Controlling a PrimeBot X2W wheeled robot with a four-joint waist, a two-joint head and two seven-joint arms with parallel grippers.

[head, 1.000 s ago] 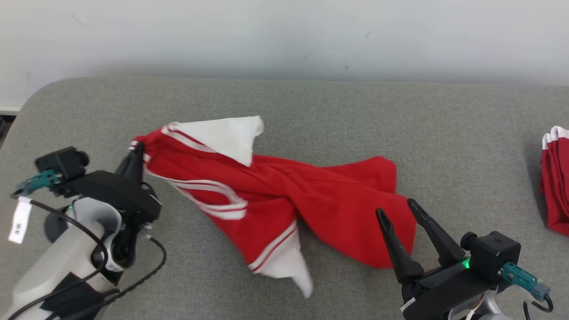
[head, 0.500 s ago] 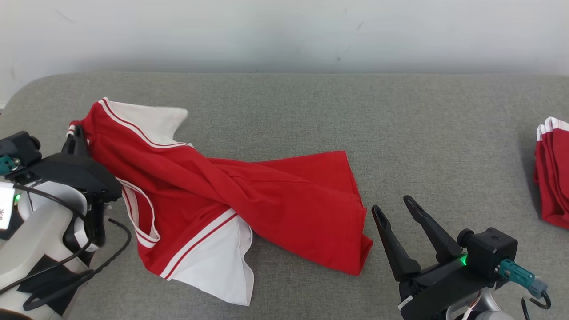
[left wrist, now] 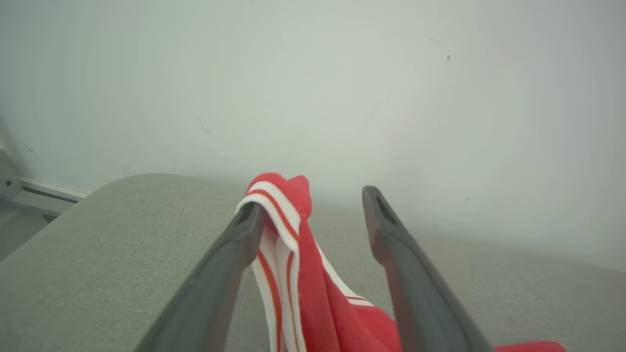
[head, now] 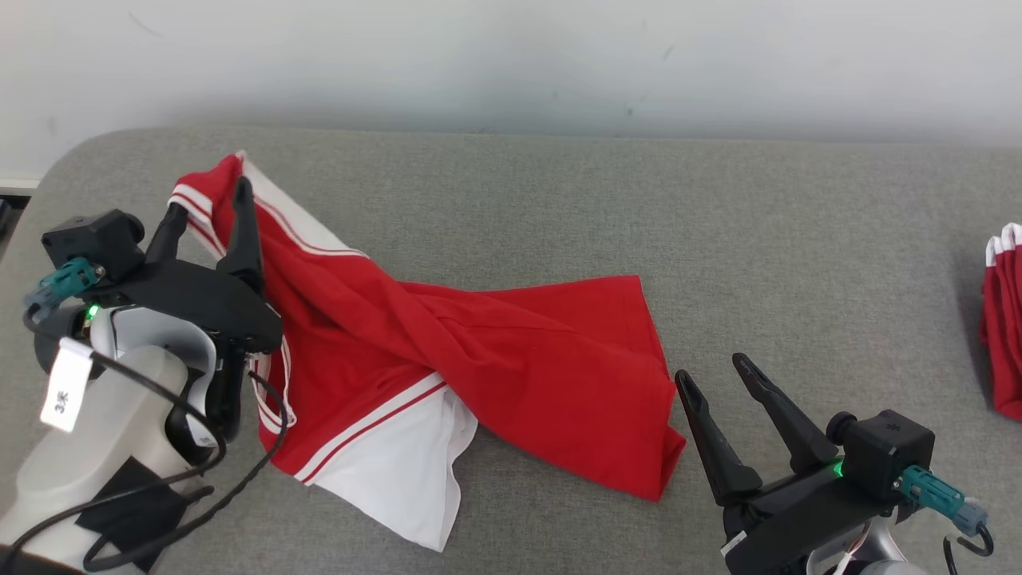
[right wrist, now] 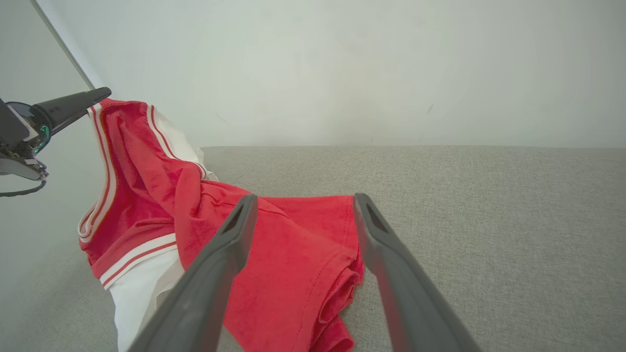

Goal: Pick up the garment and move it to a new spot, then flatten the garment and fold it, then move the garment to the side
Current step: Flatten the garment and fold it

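A red garment (head: 479, 351) with white panels and striped trim lies crumpled and twisted across the grey padded surface (head: 758, 239). Its striped upper-left corner (head: 200, 200) stands raised between the fingers of my left gripper (head: 209, 197), which is open. In the left wrist view that striped edge (left wrist: 279, 215) leans on the left finger (left wrist: 220, 274), with a gap to the right one. My right gripper (head: 712, 367) is open just right of the garment's lower right hem (head: 667, 447), holding nothing. In the right wrist view the hem (right wrist: 337, 274) lies between and beneath the fingers.
A pile of folded red and white garments (head: 1002, 319) sits at the right edge. A pale wall (head: 511, 64) runs along the back. The surface rounds off at its far left corner (head: 64, 168).
My left gripper dragged the garment's corner leftward, then opened; the striped corner still stands between its fingers. The garment lies more spread out. The right gripper has stayed put.
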